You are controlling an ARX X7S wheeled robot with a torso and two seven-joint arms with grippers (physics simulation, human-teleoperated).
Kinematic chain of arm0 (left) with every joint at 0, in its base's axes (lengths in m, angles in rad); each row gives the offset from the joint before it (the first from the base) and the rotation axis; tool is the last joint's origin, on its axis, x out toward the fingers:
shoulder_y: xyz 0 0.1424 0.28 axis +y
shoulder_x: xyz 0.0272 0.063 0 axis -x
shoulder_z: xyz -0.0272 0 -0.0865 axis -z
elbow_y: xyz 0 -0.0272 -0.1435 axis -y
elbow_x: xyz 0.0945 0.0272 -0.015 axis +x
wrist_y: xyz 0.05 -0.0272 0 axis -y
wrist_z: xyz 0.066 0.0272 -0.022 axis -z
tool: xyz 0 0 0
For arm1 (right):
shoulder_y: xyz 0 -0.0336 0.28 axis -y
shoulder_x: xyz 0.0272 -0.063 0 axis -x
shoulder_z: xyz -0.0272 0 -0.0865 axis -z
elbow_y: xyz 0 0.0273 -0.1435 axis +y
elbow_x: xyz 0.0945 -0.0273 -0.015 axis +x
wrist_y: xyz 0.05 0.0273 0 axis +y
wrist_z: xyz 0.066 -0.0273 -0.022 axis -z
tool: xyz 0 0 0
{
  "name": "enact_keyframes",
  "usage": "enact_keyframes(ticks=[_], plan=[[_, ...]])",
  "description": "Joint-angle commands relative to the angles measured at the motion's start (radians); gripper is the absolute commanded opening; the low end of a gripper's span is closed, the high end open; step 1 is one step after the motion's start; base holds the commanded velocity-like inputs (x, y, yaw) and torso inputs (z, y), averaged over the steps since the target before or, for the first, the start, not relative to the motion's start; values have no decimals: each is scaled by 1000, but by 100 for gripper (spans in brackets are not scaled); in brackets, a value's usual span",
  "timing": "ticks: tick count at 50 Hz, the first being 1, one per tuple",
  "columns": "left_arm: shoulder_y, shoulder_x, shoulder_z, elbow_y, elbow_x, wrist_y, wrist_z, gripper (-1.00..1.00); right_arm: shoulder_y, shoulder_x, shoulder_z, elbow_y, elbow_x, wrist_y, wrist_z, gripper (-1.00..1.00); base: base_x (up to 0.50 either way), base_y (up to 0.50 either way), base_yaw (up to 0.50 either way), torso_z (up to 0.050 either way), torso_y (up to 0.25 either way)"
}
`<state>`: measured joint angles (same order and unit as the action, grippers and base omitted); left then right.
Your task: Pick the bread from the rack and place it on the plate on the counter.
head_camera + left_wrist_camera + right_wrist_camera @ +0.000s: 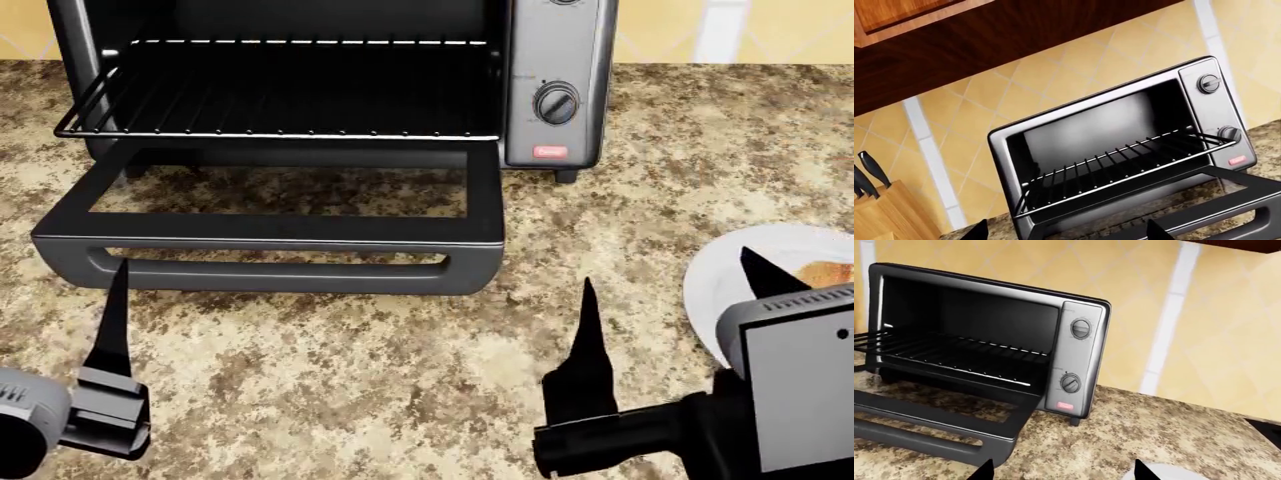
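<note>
The bread lies on the white plate at the right edge of the counter, partly hidden behind my right arm. My right gripper is open and empty, its fingers apart just left of and over the plate's near side. The plate's rim also shows in the right wrist view. The black wire rack is empty and juts from the open toaster oven; it also shows in the left wrist view. My left gripper is open and empty, in front of the oven door; one of its fingers shows in the head view.
The oven's door lies folded down flat onto the counter between my grippers and the rack. The oven's knob panel is on its right. A wooden knife block stands left of the oven. Wooden cabinets hang above.
</note>
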<state>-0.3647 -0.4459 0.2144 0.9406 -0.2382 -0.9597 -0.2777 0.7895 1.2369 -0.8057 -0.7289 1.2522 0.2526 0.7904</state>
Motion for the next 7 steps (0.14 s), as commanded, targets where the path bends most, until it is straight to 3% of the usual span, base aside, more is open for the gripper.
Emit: enact_keyframes(ticks=[1, 7], plan=[[2, -1, -2, 0, -5, 5, -3, 100, -15, 3, -8, -62, -23, -5, -13, 100, 0, 0, 0, 0, 0], [8, -3, -8, 6, -8, 6, -6, 100, -13, 5, -9, -90, -31, 0, -25, 100, 0, 0, 0, 0, 0]])
